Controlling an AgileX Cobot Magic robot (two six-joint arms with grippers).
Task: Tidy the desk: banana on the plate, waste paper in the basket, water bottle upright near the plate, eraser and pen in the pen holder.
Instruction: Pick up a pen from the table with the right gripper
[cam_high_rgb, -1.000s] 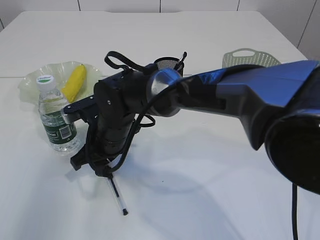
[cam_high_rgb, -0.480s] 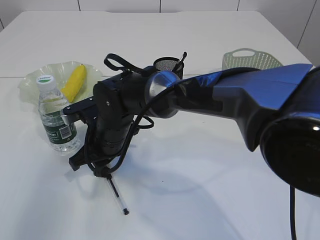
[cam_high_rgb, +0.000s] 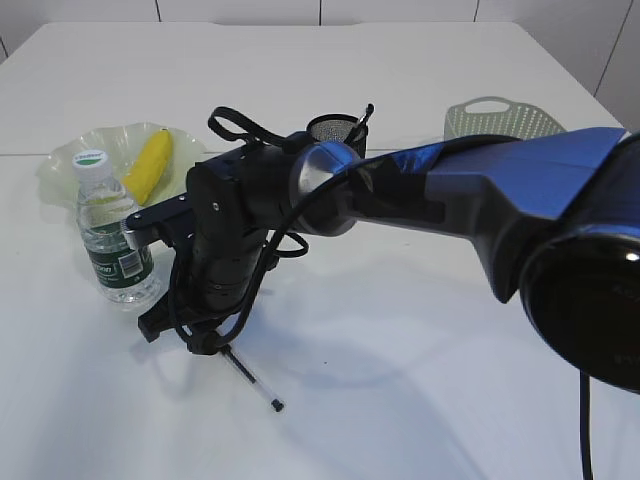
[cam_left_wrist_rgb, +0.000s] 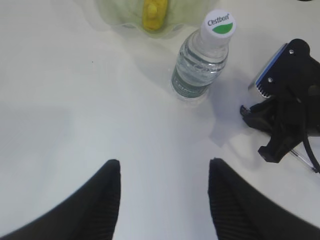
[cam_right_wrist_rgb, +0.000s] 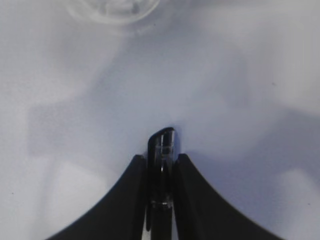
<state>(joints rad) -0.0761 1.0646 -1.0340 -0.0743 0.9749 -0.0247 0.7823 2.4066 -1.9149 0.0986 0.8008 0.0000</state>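
Item: ballpoint pen, clear barrel, dark tip. Location: front left of the white worktop, one end pinched between the fingers of the right end effector, the free end slanting down toward the camera in the exterior view. Whether the tip touched the worktop could not be told.

Right end effector: closed on the pen, near one end, as the right wrist view showed.

Left end effector: fingers spread, holding nothing, hovering over bare worktop near the bottle.

Other task items: banana on the glass plate; water bottle upright just beside the plate; mesh pen holder behind the right arm, partly hidden; basket at rear right. Eraser and waste paper not visible.

Risks noted, as judgement:
- Grip sat far from the pen's middle, so the long free end could pivot or slip out on lifting.
- A slanted pen could strike the pen holder's rim instead of dropping in, or tip the light holder.
- The right wrist stood close beside the water bottle; a swing toward the left side of the exterior view could knock it over.
- Cables looped round the wrist could snag the holder during the carry.
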